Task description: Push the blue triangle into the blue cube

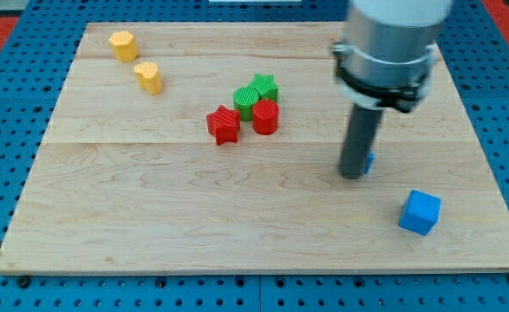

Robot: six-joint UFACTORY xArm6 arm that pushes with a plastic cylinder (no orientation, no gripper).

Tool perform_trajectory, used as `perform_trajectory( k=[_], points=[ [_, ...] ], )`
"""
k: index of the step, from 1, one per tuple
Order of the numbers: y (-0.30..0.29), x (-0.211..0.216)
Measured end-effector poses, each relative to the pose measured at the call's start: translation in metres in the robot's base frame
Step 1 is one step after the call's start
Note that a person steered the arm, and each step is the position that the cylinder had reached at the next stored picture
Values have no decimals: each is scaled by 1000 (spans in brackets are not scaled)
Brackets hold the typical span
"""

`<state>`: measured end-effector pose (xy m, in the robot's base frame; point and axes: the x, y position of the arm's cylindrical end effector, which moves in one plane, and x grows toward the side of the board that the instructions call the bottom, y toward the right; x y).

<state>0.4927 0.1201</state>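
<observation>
Contact looks made: my tip [353, 176] sits against the blue triangle [369, 161], which is mostly hidden behind the rod, only a sliver showing at its right edge. The blue cube [420, 211] lies near, toward the view's bottom right, still apart from the triangle. I carry no jaws, only the bare rod. The closing push across that gap seems to remain.

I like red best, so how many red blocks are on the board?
2. The red star sits mid-board; the red cylinder is just to its right, against the green blocks. The arm could hide more.
</observation>
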Motion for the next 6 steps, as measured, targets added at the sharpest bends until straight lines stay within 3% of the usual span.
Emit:
perform_trajectory(
  k=[1,2,3,5,6],
  points=[
    [-42,-30],
    [-15,-47],
    [34,-26],
    [65,-8],
    [47,-23]
  ],
)
